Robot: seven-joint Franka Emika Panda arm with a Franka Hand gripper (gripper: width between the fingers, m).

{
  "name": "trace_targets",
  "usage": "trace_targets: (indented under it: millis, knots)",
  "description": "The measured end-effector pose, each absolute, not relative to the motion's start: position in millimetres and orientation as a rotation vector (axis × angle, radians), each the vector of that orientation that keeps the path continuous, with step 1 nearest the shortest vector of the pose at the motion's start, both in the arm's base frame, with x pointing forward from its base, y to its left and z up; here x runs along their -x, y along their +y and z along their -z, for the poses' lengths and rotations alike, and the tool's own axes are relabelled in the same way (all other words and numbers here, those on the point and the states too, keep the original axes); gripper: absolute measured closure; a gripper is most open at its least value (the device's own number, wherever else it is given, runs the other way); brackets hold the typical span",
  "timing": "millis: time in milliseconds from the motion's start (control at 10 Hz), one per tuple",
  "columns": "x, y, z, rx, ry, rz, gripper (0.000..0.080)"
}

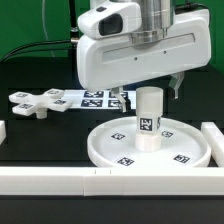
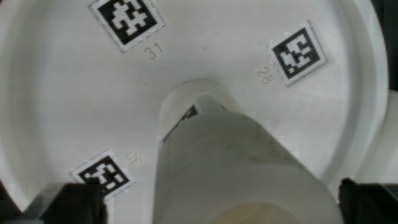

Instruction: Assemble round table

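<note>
The large rimmed disc (image 1: 103, 148) lies flat on the black table, with tags on its face. The short cylinder (image 1: 149, 120) stands upright on the disc's centre. My gripper (image 1: 147, 95) hangs straight over the cylinder, with its fingers on either side of the cylinder's top and a gap on each side. The jaws are open. In the wrist view the cylinder (image 2: 222, 160) rises between the two dark fingertips (image 2: 71, 205), with the disc (image 2: 196, 50) below it. The cross-shaped piece (image 1: 38, 101) lies flat at the exterior view's left.
The marker board (image 1: 92, 98) lies behind the disc, beside the cross-shaped piece. Long white bars border the table at the front (image 1: 60, 181), at the exterior view's right (image 1: 213, 142) and at its left (image 1: 3, 131).
</note>
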State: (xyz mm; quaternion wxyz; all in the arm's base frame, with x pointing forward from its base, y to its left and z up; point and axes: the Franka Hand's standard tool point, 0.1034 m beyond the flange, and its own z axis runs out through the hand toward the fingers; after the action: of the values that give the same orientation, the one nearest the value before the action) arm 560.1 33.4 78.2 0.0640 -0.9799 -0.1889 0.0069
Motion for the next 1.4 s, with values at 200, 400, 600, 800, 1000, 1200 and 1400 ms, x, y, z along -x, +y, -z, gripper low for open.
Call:
trace_targets:
  millis: [200, 400, 600, 800, 1000, 1200, 1400]
  knots:
    - [-559.8, 32.9, -77.6, 2.916, -0.762, -0.01, 0.0151]
    - [-561.1, 34.8, -78.3, 2.841, -1.069, 0.003, 0.0151]
    - [-561.8, 33.0, -77.9, 2.774, -1.259, 0.017, 0.0151]
    - [-561.2, 39.8, -77.1, 2.715, -1.404, 0.025, 0.0151]
    - [-561.4, 45.5, -77.6, 2.71, -1.413, 0.025, 0.0151]
    - [-561.1, 44.5, -76.8, 2.711, -1.41, 0.024, 0.0173]
    - [-561.0, 44.0, -76.5, 2.712, -1.409, 0.023, 0.0373]
